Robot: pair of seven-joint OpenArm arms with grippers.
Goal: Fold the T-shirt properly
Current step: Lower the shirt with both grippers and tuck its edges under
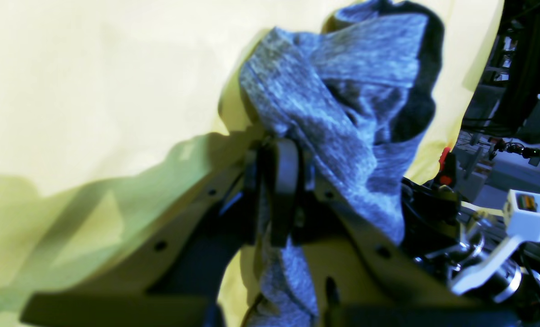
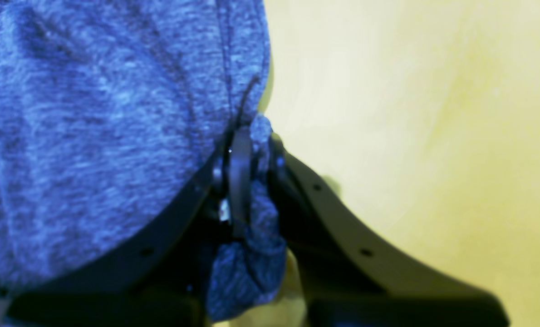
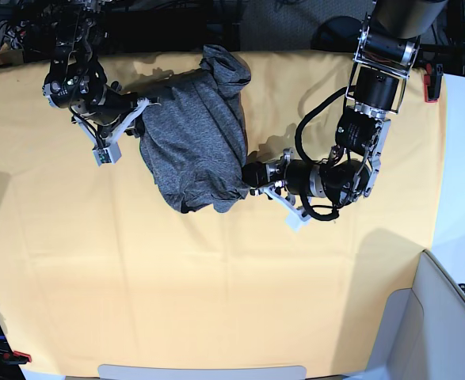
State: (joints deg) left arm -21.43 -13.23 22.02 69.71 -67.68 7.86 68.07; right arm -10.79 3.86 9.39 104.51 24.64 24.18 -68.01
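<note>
Left claw (image 1: 281,181): jaws nearly together, pinched on a fold of the T-shirt (image 3: 196,146). In the left wrist view the grey knit passes between the fingertips, bunches in a crumpled mass beyond them, and a strip hangs back toward the wrist.

Right claw (image 2: 247,172): jaws likewise almost closed, a wad of the same fabric clamped between them. In the right wrist view the bulk of the garment spreads out to one side of the claw, bare yellow cloth (image 2: 410,113) to the other; a small lump of knit sits behind the fingertips.

Base view: the T-shirt is gathered in a rumpled heap between the two claws, stretched from the right claw (image 3: 141,119) at its upper edge to the left claw (image 3: 252,178) at its lower edge. A bunched portion rises at the far end of the heap. The garment lies over the yellow cloth that covers the table (image 3: 216,317). The part held in the left claw is lifted clear of the cloth; whether the part held in the right claw is cannot be told.
</note>
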